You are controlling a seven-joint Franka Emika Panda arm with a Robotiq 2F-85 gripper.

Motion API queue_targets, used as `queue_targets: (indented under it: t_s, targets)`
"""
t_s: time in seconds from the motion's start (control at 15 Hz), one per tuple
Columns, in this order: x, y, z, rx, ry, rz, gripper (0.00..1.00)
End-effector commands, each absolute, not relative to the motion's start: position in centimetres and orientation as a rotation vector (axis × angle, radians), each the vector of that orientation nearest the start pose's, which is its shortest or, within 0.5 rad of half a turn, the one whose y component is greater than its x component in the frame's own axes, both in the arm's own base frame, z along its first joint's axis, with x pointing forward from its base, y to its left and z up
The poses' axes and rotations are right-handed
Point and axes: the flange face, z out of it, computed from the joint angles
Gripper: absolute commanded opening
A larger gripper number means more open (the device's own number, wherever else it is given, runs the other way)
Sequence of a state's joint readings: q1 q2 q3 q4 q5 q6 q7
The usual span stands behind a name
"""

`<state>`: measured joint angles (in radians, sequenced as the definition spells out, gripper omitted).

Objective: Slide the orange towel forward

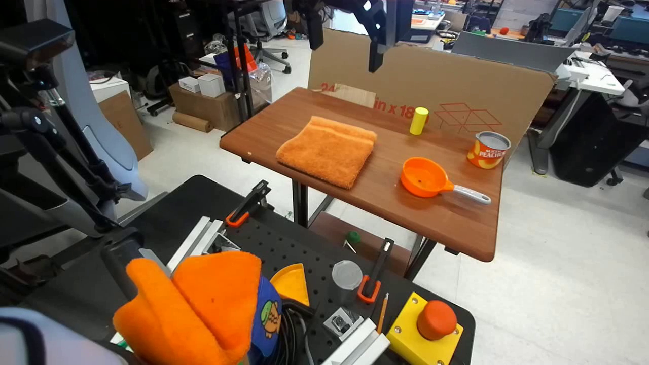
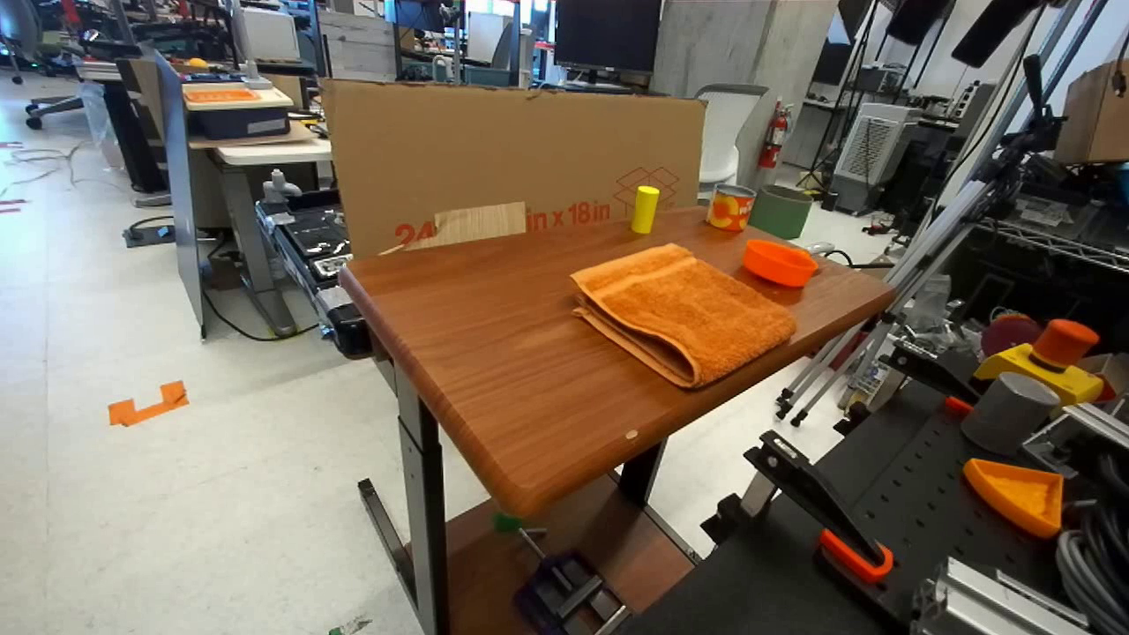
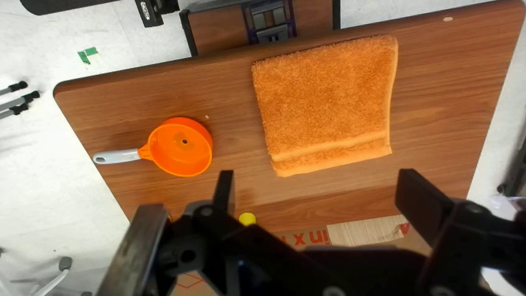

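Note:
The orange towel (image 1: 327,152) lies flat and folded on the brown table (image 1: 263,134), close to the edge facing the black workbench. It shows in both exterior views (image 2: 697,317), where its folded layers are open at one side. In the wrist view the towel (image 3: 324,98) lies ahead of the fingertips, with its banded edge nearest them. My gripper (image 3: 318,176) is open with its fingers wide apart and nothing between them. In an exterior view the gripper (image 1: 346,50) hangs high above the table, apart from the towel. Its fingertips show at the top edge in the remaining exterior view.
An orange bowl with a grey handle (image 1: 422,177), a peach can (image 1: 488,151) and a yellow cylinder (image 1: 419,121) stand on the table. A cardboard panel (image 2: 512,141) stands along the back edge. The black workbench (image 1: 299,248) holds clamps, an emergency button (image 1: 437,320) and a puffy orange heap (image 1: 203,299).

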<state>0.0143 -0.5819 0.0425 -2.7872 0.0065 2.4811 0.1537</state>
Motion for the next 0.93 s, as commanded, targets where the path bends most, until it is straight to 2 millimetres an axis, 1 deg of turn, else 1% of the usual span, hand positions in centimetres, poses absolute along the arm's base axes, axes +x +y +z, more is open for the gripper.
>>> queue_targets:
  t_s: [0.0, 0.07, 0.13, 0.2, 0.33, 0.53, 0.67, 0.73, 0.8, 0.87]
  targets:
    - [40.1, 3.7, 39.1, -3.086, 0.077, -0.315, 1.0]
    - [41.1, 4.2, 38.5, -3.086, 0.042, -0.29, 1.0]
    - [42.6, 5.1, 37.2, -3.078, -0.005, -0.254, 1.0]
    - [43.4, 5.5, 36.4, -3.072, -0.035, -0.221, 1.0]
    - [45.6, 6.5, 33.8, -3.067, -0.057, -0.149, 1.0]
    - [48.6, 7.5, 29.1, -3.074, -0.036, 0.028, 1.0]
    - [50.7, 7.7, 25.4, -3.095, -0.024, 0.116, 1.0]
    - [51.6, 7.7, 24.0, -3.097, -0.019, 0.153, 1.0]
    - [52.4, 7.7, 22.1, -3.098, -0.009, 0.236, 1.0]
    - [53.1, 7.8, 20.7, -3.105, -0.002, 0.304, 1.0]
